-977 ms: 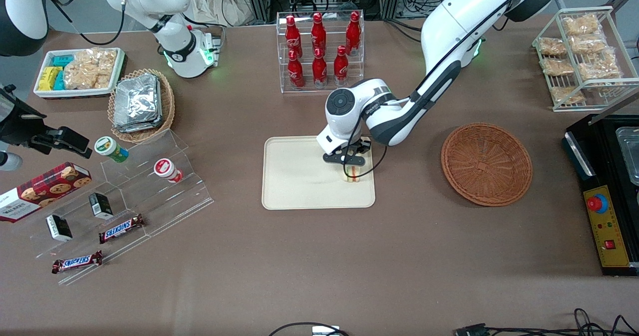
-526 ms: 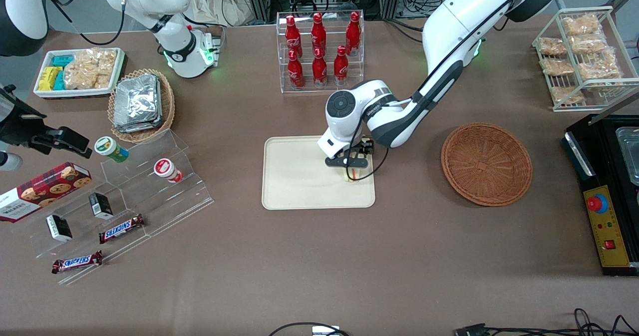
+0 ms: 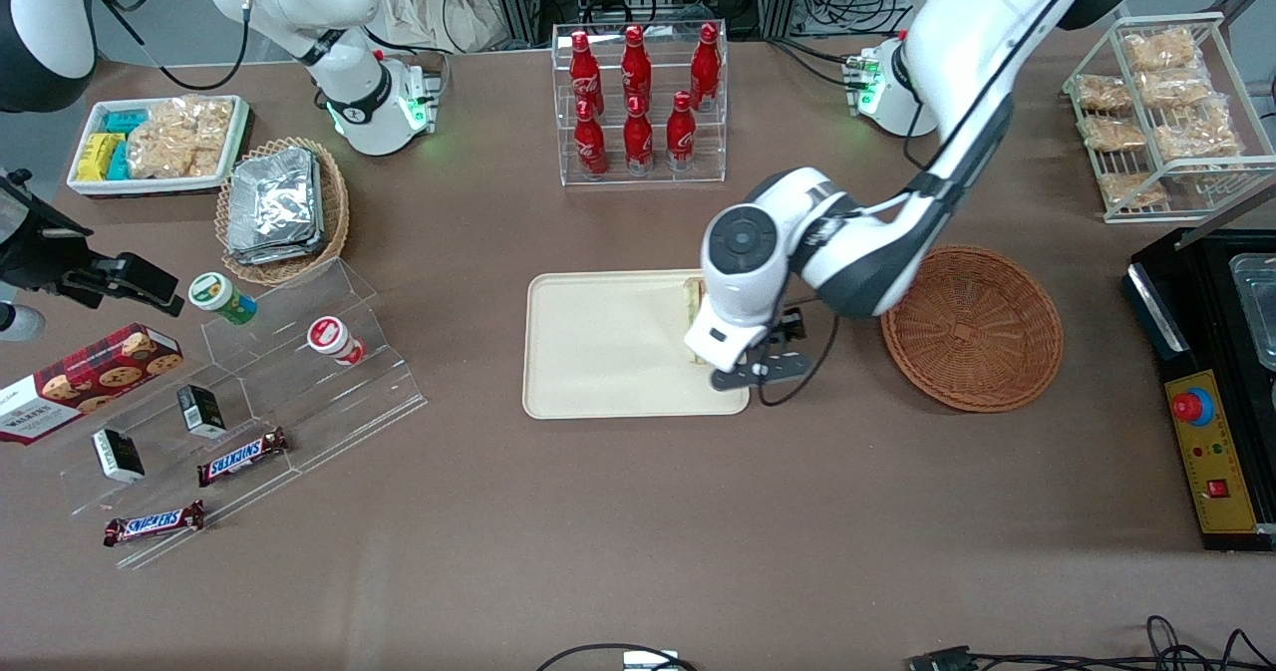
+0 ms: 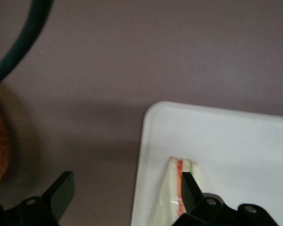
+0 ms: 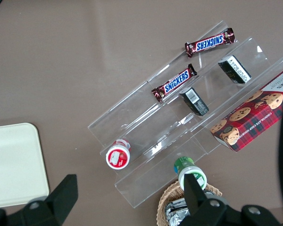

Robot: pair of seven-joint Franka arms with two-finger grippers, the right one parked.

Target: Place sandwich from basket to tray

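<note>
Tray (image 3: 598, 352), item one: we now hold our gripper (image 4: 125, 195) released and raised off the sandwich (image 4: 172, 197), which lies beneath one finger at the tray's basket-side edge, basket (image 3: 972, 327) emptied, so we judge placement done.

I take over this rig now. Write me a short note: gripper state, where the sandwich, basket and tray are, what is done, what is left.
Gripper: open, holds nothing, above the tray edge nearest the basket.
Sandwich: lies on the tray, near that same edge, partly hidden under the arm in the front view.
Basket: on the table toward the working arm's end, with nothing in it.
Done: sandwich is out of the basket and released on the tray.
Left: only move the arm clear, it seems.
</note>
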